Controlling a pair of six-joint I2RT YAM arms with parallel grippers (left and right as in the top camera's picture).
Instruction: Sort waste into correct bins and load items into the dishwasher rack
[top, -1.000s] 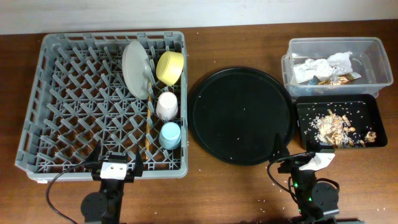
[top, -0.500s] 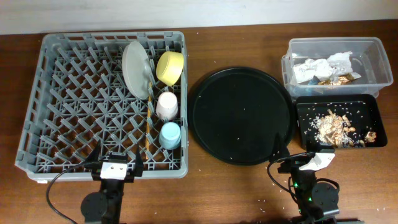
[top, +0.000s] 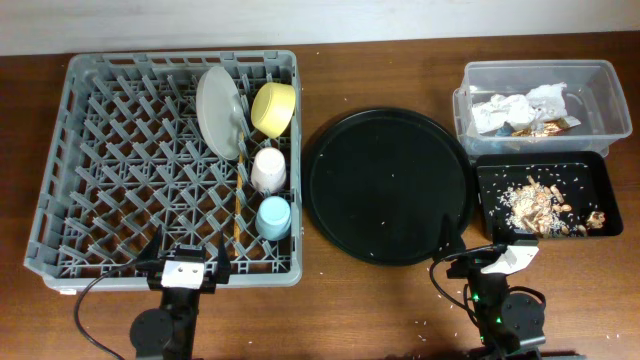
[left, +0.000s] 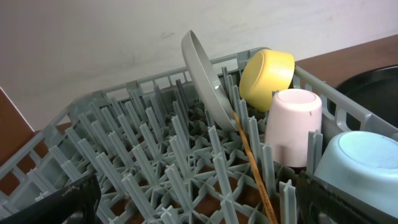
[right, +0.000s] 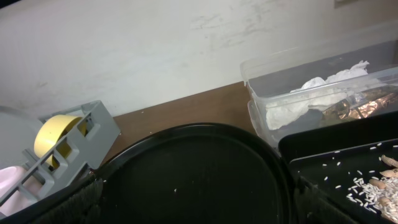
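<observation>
**Nothing moved since the earlier frames: both arms parked, load appears complete**

Nothing has shifted between the earlier overhead frames and the current one; arms and objects hold identical positions.

1. Near edge. Left gripper sits at the near rim of the dishwasher rack. Its jaws are spread wide and hold nothing. Right gripper sits at the near rim of the round black tray, jaws likewise spread wide and empty.

2. Middle, left side. Light-blue cup stands just far and right of the left gripper, with the pink cup directly beyond it. The chopsticks lie beside both cups on their left, long axis running near to far, near end pointing towards the left gripper.

3. Middle, right side. Food scraps lie inside the black rectangular tray, far and right of the right gripper.

4. Far side. Plate stands on edge between pegs, and the yellow bowl is just right of it. The clear tub holds the napkins and the wrapper.

Assessment: no item remains outside its place. A few stray grains on the round tray lie far and left of the right gripper, so the right arm is nearer to them.
</observation>
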